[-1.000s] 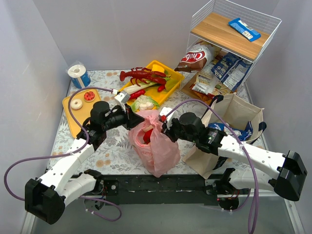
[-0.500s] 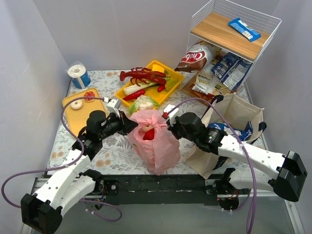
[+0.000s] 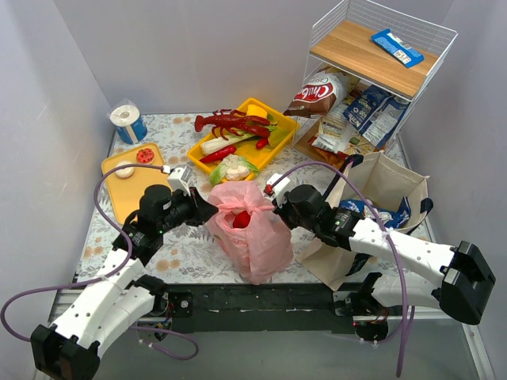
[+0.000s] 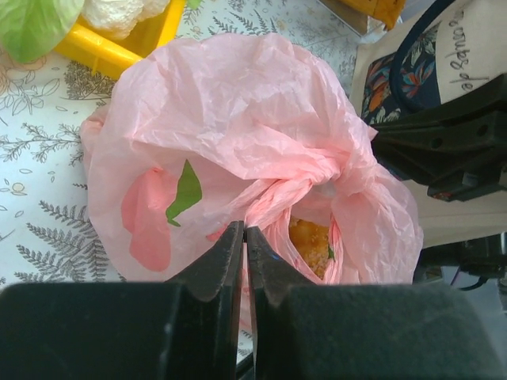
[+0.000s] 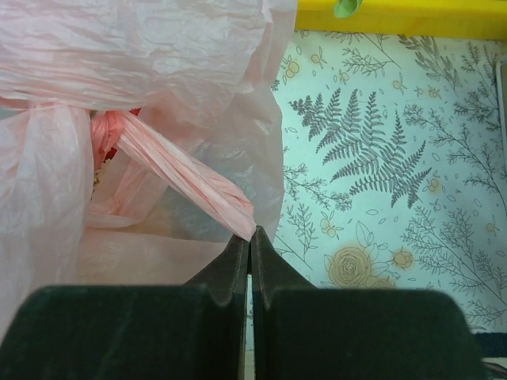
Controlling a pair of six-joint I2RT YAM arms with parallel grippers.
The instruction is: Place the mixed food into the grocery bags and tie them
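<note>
Since the earlier frame, the left gripper (image 3: 209,212) has drawn back toward its own base. The right gripper (image 3: 275,204) has shifted slightly the other way. The two now stand farther apart, and the pink bag (image 3: 252,237) is pulled wider between them.

Left gripper: the jaws are pressed together on a twisted handle strand of the pink bag. The strand runs up and to the right from the jaw tips to a bunched knot at the bag's mouth. Below the knot, an orange toy food (image 4: 309,237) shows through a gap. A green leaf shape (image 4: 186,192) shows through the film to the left of the tips.

Right gripper: the jaws are likewise clamped on the second twisted strand. It leads up and to the left from the tips into the bag (its far end is hidden by folds of film).

The bag rests on the fern-printed counter (image 3: 182,247), between the two grippers and touching both. A red item (image 3: 242,219) is visible inside it.

The canvas tote (image 3: 388,184) stands open on the outer side of the right gripper, just beside that arm. Beyond both grippers lies a yellow tray (image 3: 279,111) carrying a toy lobster (image 3: 230,121).
</note>
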